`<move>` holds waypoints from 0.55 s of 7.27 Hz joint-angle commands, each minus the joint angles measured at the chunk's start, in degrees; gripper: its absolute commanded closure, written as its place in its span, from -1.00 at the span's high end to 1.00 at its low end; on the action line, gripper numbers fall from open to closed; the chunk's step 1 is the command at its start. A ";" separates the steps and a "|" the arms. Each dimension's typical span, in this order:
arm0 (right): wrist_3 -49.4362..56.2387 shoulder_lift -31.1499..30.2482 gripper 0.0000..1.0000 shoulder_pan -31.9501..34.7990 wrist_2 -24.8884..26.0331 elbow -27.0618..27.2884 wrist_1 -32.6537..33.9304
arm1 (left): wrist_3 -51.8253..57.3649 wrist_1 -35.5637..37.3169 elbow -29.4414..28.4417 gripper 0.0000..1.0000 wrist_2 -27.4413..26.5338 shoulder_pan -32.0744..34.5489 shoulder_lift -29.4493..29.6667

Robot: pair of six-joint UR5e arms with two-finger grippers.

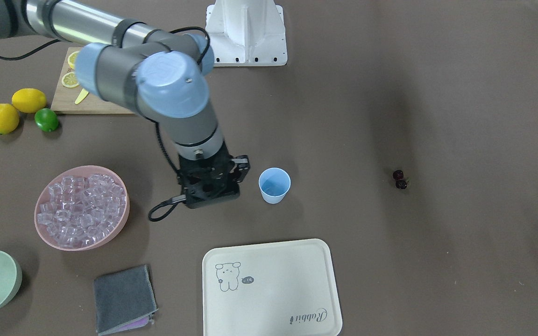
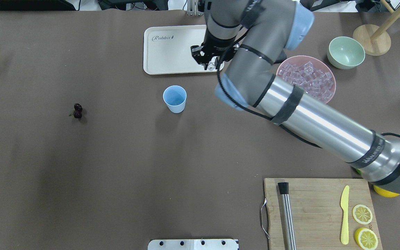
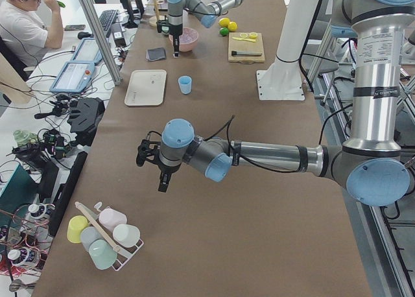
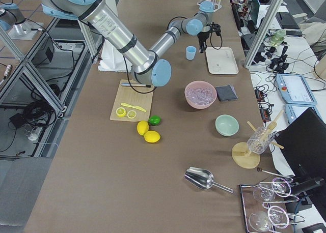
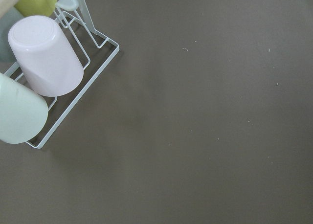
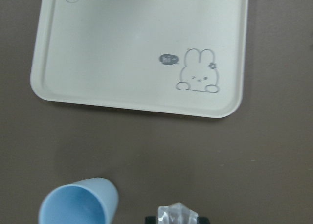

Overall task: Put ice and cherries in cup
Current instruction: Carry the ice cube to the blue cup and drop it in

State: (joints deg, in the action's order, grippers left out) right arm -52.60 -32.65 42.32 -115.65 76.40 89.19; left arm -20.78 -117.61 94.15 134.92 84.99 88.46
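Cup [image 2: 175, 99], light-blue, stands in the front view at three o'clock of the right gripper [image 2: 211, 65], which is clamped on an ice cube [image 6: 177, 213]; the wrist view shows the cube plainly, the front view hides it.

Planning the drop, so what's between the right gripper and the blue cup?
Nothing but bare brown tabletop separates the right gripper, holding an ice cube, from the light-blue cup, as the right wrist view shows.

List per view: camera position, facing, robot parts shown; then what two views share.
Front-facing: opposite robot, steeply down; right arm by cup.
Overhead: behind robot, down; right arm.
Exterior left: table's left end; left arm near.
Exterior right: right end; right arm near.
Left wrist: over rack; no gripper.
Right wrist: over tray; right gripper holds ice.
Front-facing, overhead share cherries.
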 commanded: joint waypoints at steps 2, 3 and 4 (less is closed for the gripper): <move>-8.66 6.98 -1.00 -8.29 9.81 -5.64 -1.21 | 0.03 0.02 -0.54 0.95 0.17 0.00 0.04; -8.66 6.90 -1.00 -9.09 10.79 -7.91 -3.65 | 0.03 -0.07 -0.37 0.95 0.25 0.00 0.04; -8.66 6.63 -1.00 -9.10 11.06 -8.28 -4.37 | 0.03 -0.07 -0.37 0.95 0.26 0.00 -0.04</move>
State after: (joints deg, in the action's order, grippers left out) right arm -61.08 -25.94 33.76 -105.50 69.36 86.28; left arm -20.74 -117.66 93.74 135.14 84.99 88.49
